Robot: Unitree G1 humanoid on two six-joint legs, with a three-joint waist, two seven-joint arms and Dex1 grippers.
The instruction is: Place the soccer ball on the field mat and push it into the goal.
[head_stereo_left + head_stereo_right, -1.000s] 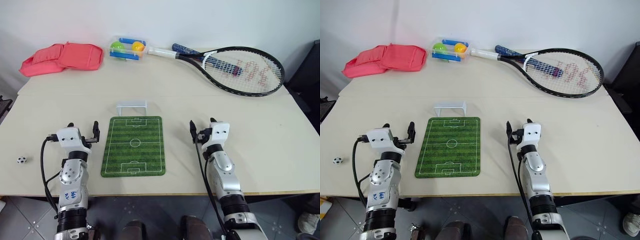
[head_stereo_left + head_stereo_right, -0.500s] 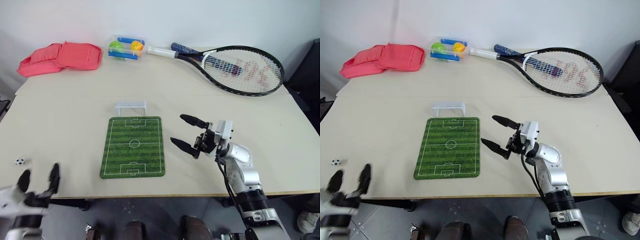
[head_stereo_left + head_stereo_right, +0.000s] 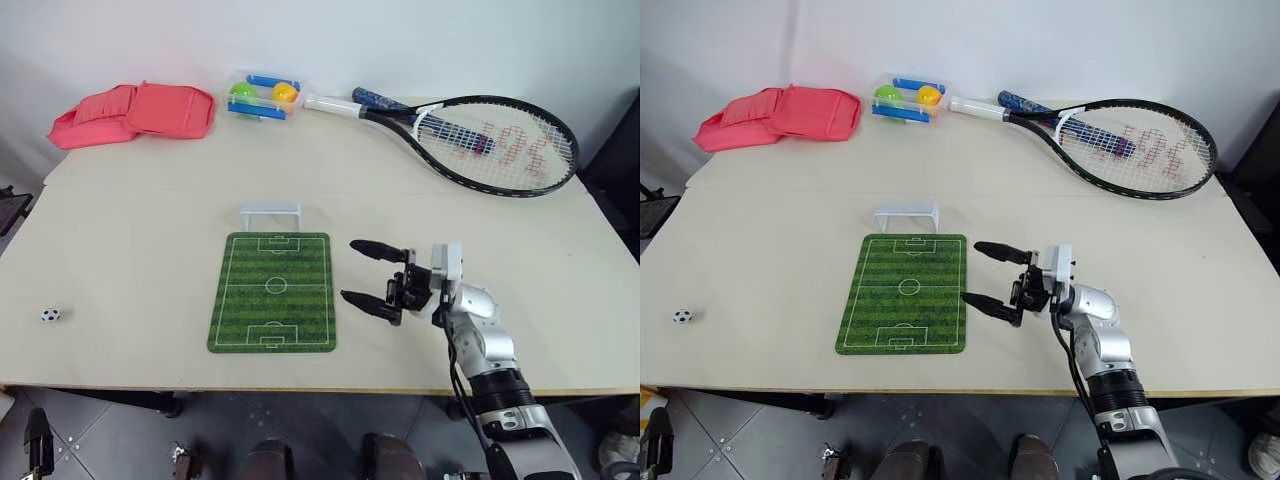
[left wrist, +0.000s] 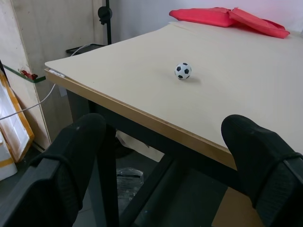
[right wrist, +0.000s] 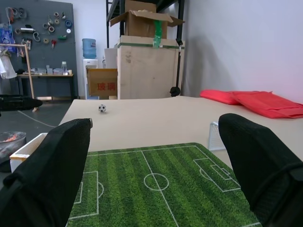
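The soccer ball lies alone near the table's left edge, far left of the field mat. The white goal stands just beyond the mat's far end. My right gripper hovers open and empty beside the mat's right edge, its fingers pointing left across it. In the right wrist view the mat spreads below the fingers, with the ball far off. My left gripper is open and empty, held just above and outside the table's near left edge. It faces the ball, which sits well ahead of it on the tabletop.
At the back of the table lie a red cushion, a clear box with a green and an orange ball, and a tennis racket. The table's front edge stands between my left gripper and the ball.
My left arm has pulled back off the table, to the near left. My right gripper has swung from pointing forward to pointing left at the mat. The ball has not moved.
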